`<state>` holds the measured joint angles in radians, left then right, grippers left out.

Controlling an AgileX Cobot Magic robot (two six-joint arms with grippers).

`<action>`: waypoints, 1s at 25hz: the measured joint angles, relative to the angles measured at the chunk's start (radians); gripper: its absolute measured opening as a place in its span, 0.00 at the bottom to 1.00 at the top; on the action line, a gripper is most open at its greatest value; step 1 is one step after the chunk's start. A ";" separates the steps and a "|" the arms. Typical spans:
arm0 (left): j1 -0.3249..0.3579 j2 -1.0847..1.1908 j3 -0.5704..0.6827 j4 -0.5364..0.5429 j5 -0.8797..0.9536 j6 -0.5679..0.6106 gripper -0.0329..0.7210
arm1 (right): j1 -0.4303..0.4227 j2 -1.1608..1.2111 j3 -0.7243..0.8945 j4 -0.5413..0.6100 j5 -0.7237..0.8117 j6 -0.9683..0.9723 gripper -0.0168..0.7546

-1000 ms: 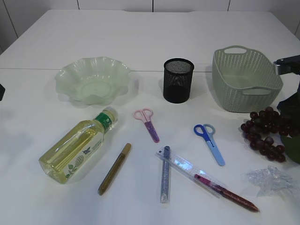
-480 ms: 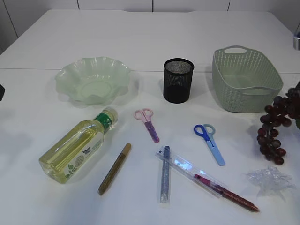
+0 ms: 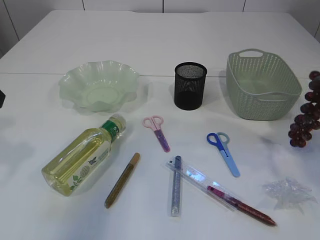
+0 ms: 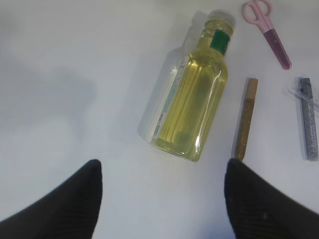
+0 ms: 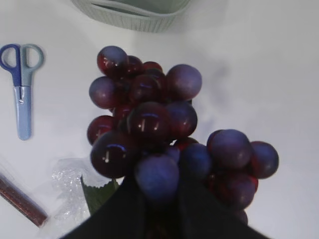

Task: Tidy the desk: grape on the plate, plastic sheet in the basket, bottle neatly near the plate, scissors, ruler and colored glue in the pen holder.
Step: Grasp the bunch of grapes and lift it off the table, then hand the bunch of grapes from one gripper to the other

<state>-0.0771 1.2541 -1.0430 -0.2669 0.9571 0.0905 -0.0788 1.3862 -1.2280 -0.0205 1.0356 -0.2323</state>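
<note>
The left gripper (image 4: 159,199) hovers spread wide over the lying clear yellow-liquid bottle (image 4: 192,102). Far right, above the white surface (image 3: 150,45), the right gripper pinches the dark purple grape bunch (image 5: 164,134): soft, loosely jointed, best held by its stem.

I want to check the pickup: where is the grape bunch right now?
The grape bunch hangs off the table at the exterior view's far right edge, just right of the basket, gripped by the right hand above the plastic sheet.
</note>
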 joint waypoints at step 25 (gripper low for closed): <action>0.000 0.000 0.000 -0.117 0.000 0.075 0.78 | 0.253 -0.135 0.003 0.626 -0.006 -0.183 0.13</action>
<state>-0.0771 1.2541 -1.0430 -0.3838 0.9571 0.1660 0.1746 1.2517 -1.2249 0.6060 1.0298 -0.4151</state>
